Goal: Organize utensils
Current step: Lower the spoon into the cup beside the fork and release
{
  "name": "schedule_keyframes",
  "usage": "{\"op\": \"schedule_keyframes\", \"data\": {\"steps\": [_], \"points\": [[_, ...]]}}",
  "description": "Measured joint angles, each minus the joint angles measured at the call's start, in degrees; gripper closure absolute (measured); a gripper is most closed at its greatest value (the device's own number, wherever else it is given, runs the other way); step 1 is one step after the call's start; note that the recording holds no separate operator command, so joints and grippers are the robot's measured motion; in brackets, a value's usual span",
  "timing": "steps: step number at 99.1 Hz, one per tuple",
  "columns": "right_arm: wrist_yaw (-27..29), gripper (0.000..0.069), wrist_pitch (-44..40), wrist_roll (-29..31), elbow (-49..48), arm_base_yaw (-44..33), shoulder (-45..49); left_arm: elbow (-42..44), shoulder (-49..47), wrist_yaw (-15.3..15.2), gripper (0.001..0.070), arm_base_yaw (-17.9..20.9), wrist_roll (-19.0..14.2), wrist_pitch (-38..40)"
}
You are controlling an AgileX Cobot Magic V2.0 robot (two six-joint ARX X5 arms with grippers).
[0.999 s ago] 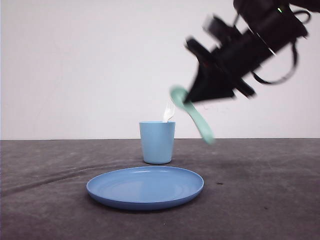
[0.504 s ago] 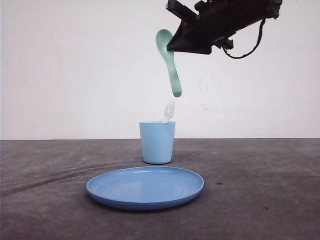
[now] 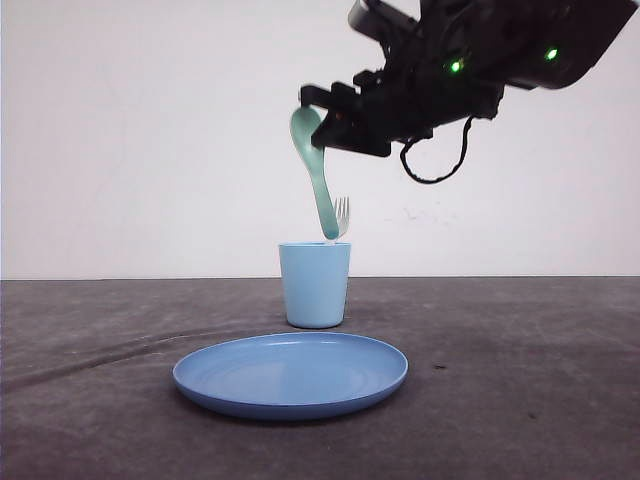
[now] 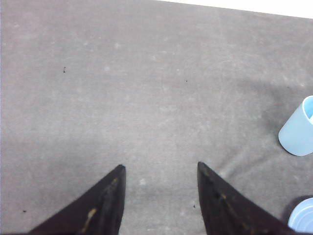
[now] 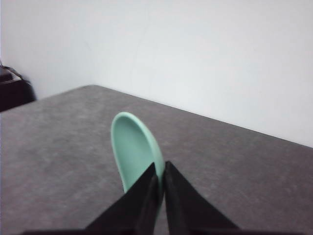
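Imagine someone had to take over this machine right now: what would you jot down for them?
Right gripper: shut on the mint-green spoon, held in the air by its bowl end, handle hanging down above the light blue cup.
Left gripper: open, holding nothing, low over bare table.
White fork: already standing in the cup, tines up.
The blue plate sits in front of the cup.
Left to do: probably lower the spoon into the cup and let go.

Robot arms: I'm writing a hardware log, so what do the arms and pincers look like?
The right arm is black and boxy, with small green indicator lights and a looping black cable beneath it. The right pincer has slim, tapering black fingers. The left pincer has two pointed black fingers, slightly scuffed along one edge.
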Motion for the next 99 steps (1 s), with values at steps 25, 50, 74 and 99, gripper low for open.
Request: {"op": "schedule_keyframes", "data": {"steps": [25,50,74,99], "points": [[0.0,0.0673,0.1,-1.2,2.8,0.4,4.7,0.0,0.0,0.0,0.0436,-0.1,0.0,0.0],[0.1,0.0673,-3.2,-1.9,2.8,1.6,6.7,0.0,0.0,0.0,0.0436,-0.1,0.0,0.0],[0.1,0.0673,-5.3,-2.6,2.9,2.3,8.4,0.0,0.0,0.0,0.0436,-0.1,0.0,-0.1],[0.1,0.0610,-6.1,-3.0,2.9,2.6,8.5,0.0,0.0,0.0,0.0436,-0.1,0.0,-0.1]]}}
